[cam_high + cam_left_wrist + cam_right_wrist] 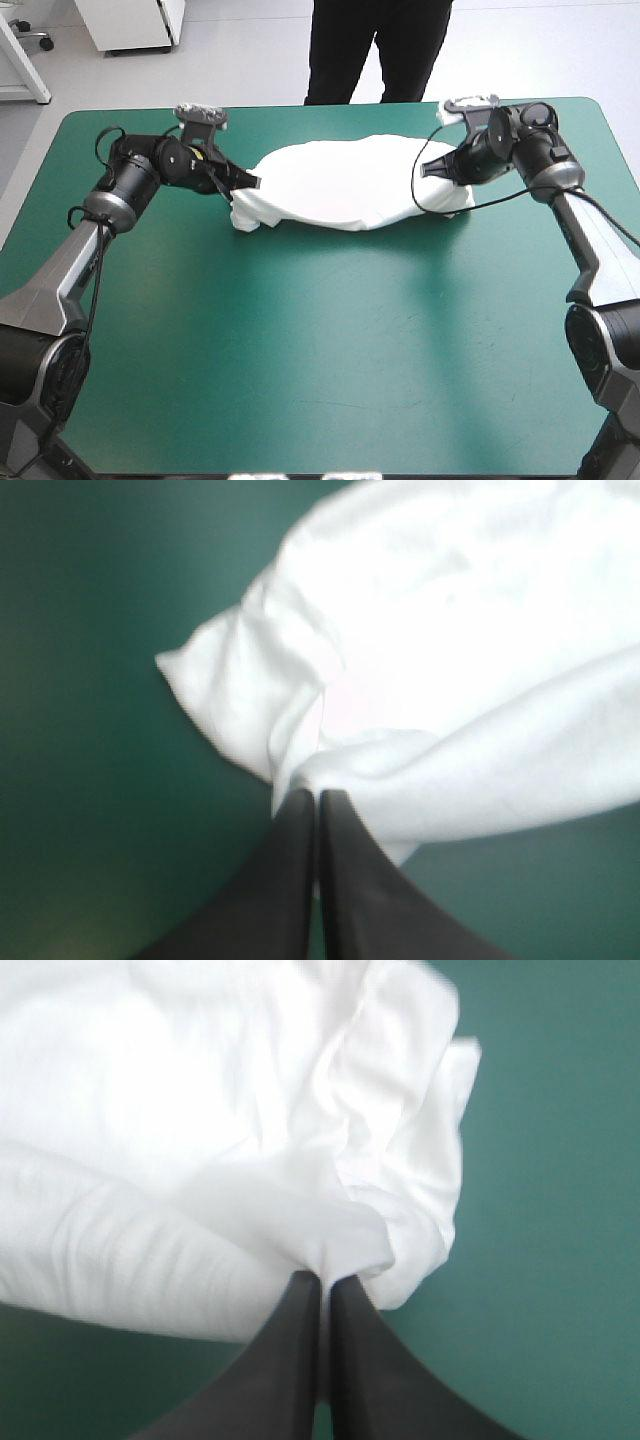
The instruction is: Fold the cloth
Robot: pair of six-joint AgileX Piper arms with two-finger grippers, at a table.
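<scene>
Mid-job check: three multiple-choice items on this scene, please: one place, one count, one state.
1. Where on the table does the T-shirt lie? A near edge; B far half; C off the left edge.
2. How many grippers hold it? A none; B one; C two.
3. The left gripper is: A open; B shut on the T-shirt; C clear of it.
Key: 1 B, it lies past mid-table; 2 C, the right gripper pinches the other end; 3 B, its fingers meet on white fabric.

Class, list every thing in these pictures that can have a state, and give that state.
T-shirt: crumpled, stretched sideways between the two claws.
Left claw: shut on the T-shirt's edge.
Right claw: shut on the T-shirt's opposite edge.
</scene>
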